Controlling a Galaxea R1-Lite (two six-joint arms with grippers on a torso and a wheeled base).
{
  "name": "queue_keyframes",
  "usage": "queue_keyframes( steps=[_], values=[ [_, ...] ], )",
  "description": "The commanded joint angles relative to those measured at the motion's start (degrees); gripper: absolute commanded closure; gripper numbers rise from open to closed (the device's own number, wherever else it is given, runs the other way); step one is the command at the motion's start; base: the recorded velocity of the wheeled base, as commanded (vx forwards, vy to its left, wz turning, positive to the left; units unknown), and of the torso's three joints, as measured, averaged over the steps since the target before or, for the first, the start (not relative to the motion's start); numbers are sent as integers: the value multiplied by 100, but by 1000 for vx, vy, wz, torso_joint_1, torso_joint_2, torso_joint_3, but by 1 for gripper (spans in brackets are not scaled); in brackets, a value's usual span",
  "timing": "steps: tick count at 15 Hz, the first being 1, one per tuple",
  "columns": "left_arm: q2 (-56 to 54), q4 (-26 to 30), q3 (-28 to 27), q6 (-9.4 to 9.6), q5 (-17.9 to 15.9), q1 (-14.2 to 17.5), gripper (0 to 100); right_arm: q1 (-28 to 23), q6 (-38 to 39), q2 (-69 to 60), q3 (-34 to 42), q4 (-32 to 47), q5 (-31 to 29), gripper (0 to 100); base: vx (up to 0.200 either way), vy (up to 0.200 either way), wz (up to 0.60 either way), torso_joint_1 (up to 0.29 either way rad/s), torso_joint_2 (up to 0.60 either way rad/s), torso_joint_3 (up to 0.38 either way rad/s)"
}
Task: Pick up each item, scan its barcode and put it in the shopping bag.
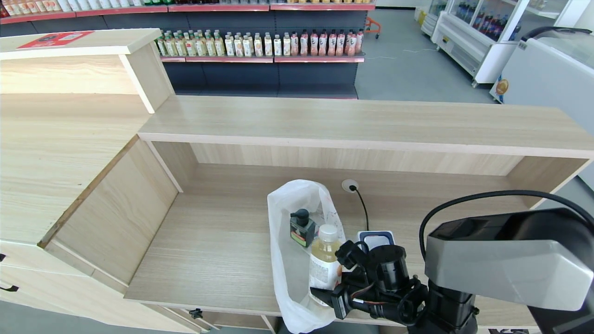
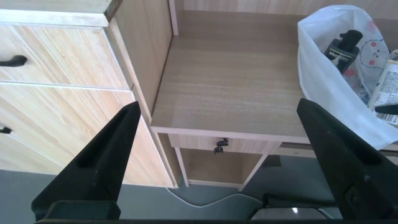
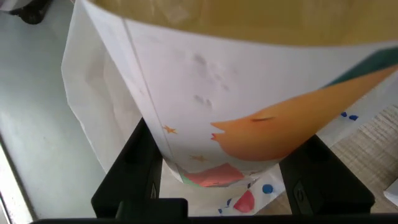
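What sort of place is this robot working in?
Most likely a small supermarket's checkout: shelves of bottled drinks behind the wooden counter, glass-fronted chillers on the right, and a white shopping bag on the counter, where the right hand holds a drink bottle.

I see a pale grey boxy shell on my right arm (image 1: 501, 264), a looping black cable (image 1: 468, 198), and a black, wedge-shaped left end effector (image 2: 219, 106).
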Motion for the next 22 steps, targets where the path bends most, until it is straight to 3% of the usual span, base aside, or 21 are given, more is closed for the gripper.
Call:
queue_keyframes(
  steps=[1, 12, 13, 22],
  values=[
    [-2, 2, 1, 2, 1, 2, 0, 3, 91, 128, -254, 11, 11, 100, 0, 0, 0, 0, 0, 0],
    [-2, 2, 1, 11, 1, 2, 0, 56, 162, 259, -342, 126, 11, 100, 0, 0, 0, 0, 0, 0],
    [-2, 2, 1, 19, 1, 2, 0, 56, 162, 259, -342, 126, 11, 0, 0, 0, 0, 0, 0, 0],
    [-2, 2, 1, 125, 1, 2, 0, 12, 171, -66, -254, 20, -16, 0, 0, 0, 0, 0, 0, 0]
  ],
)
